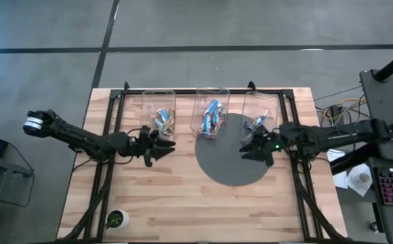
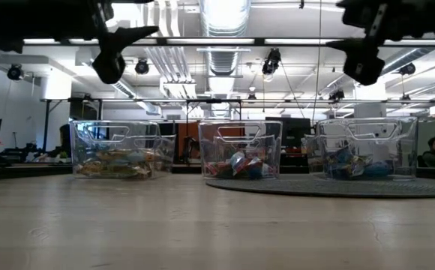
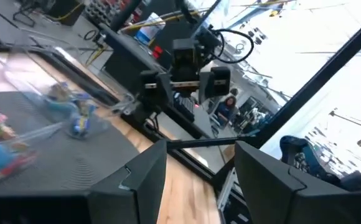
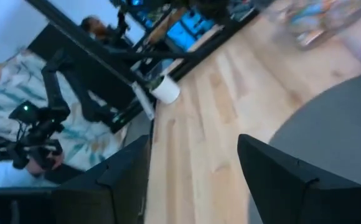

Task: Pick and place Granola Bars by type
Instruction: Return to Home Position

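Granola bars (image 1: 210, 120) lie in three clear bins (image 1: 212, 90).

A robotics lab — exposed ceiling ducts (image 2: 221, 30), hanging spotlights (image 2: 271, 64), a concrete floor (image 1: 40, 61) and loose cables (image 1: 337, 108).

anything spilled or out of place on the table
Nothing stands out: the granola bars lie inside the three clear bins, none loose on the table, and the left gripper and right gripper hover open above it.
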Controlling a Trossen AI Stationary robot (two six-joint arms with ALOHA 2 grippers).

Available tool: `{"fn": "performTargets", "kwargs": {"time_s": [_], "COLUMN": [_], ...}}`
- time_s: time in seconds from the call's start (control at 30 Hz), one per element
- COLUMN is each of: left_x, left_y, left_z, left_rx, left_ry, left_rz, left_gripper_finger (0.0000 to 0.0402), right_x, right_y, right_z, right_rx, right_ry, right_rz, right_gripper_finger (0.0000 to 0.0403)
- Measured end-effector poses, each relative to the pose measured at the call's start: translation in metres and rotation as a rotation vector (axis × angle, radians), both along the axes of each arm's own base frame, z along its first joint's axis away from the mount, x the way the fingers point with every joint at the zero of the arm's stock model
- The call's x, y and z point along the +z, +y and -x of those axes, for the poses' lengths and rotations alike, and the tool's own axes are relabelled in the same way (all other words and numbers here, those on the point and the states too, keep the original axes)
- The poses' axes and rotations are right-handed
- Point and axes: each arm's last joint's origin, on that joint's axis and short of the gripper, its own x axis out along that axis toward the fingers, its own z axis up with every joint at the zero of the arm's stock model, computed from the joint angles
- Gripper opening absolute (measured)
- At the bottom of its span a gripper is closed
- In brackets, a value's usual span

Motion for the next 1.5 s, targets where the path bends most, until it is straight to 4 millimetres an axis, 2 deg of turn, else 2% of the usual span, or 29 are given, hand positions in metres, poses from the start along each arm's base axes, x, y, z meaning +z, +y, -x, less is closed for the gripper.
{"fn": "performTargets", "kwargs": {"time_s": [0.23, 0.5, 0.7, 0.93, 1.33, 1.5], "left_x": [-0.003, -0.011, -0.021, -0.030, -0.039, -0.039], "left_y": [0.020, 0.026, 0.028, 0.029, 0.029, 0.030], "left_z": [0.026, 0.049, 0.061, 0.068, 0.067, 0.076], "left_rx": [0.095, 0.120, 0.156, 0.194, 0.192, 0.195], "left_ry": [-0.073, -0.138, -0.157, -0.165, -0.094, -0.099], "left_rz": [-0.004, -0.007, 0.004, 0.013, 0.002, 0.002], "left_gripper_finger": [0.0171, 0.0171, 0.0171, 0.0171, 0.0171, 0.0171], "right_x": [-0.006, -0.014, -0.024, -0.037, -0.039, -0.039], "right_y": [-0.012, -0.014, -0.015, -0.015, -0.015, -0.015], "right_z": [0.040, 0.061, 0.065, 0.063, 0.063, 0.063], "right_rx": [-0.079, -0.079, -0.100, -0.109, -0.108, -0.108], "right_ry": [0.013, -0.033, -0.036, 0.004, 0.010, 0.010], "right_rz": [0.049, 0.120, 0.208, 0.210, 0.207, 0.207], "right_gripper_finger": [0.0233, 0.0233, 0.0233, 0.0233, 0.0233, 0.0233]}}
